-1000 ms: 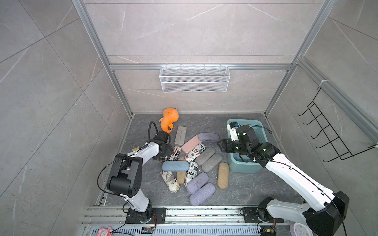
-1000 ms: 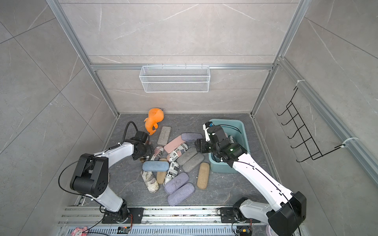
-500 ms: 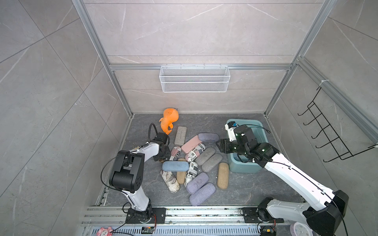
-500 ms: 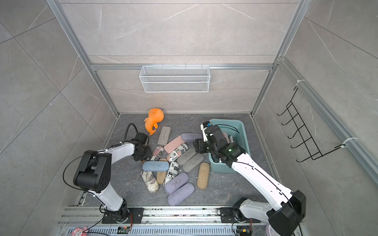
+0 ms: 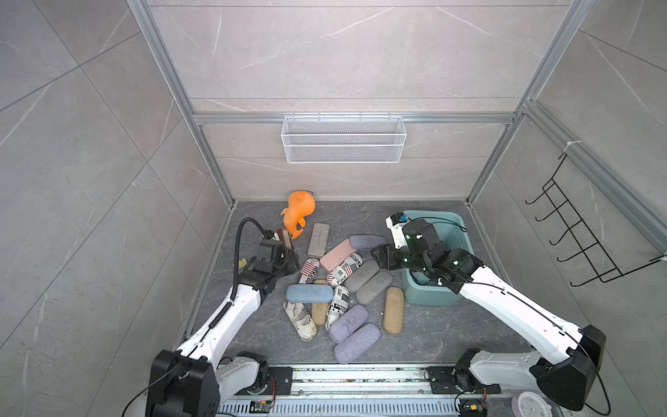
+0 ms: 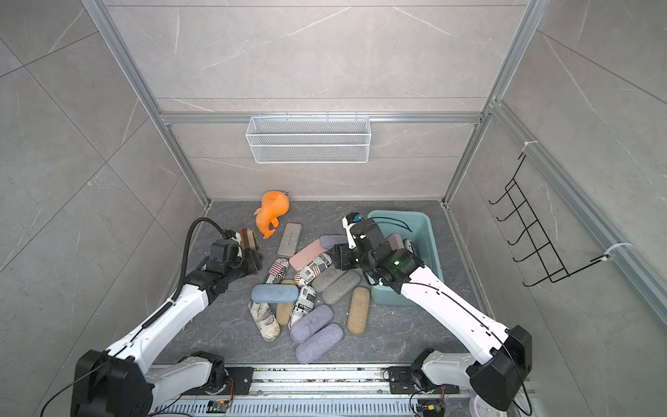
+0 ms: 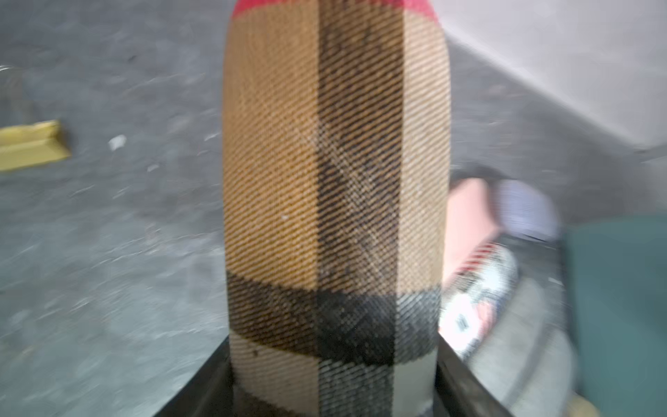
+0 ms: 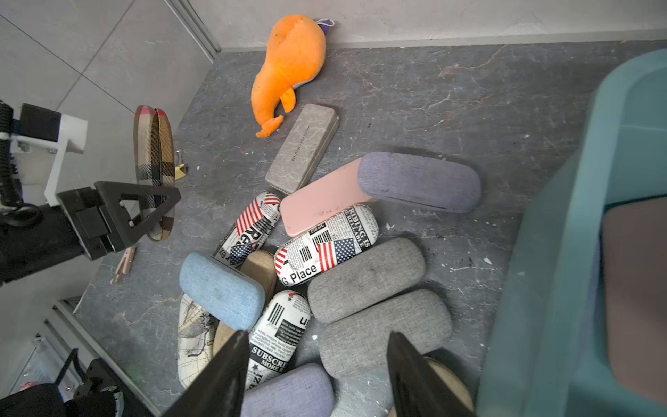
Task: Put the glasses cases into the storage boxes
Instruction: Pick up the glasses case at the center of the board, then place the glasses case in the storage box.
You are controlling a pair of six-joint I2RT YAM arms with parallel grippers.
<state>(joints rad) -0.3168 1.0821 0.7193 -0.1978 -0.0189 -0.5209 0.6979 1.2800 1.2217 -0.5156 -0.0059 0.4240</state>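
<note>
Your left gripper [image 8: 155,202] clamps the plaid case [image 7: 332,180], right gripper [image 8: 317,339] open and empty; most cases [image 5: 361,276] lie outside the tub [image 5: 429,299]

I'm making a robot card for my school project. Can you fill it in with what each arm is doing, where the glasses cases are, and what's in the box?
Left gripper: shut on the plaid case, gripped near one end
Right gripper: open, empty, over the pile beside the tub
Pile of cases: over a dozen, loose on the floor
Teal tub: holds at least a dusky-pink case
Orange plush toy: on the floor near the back wall
</note>
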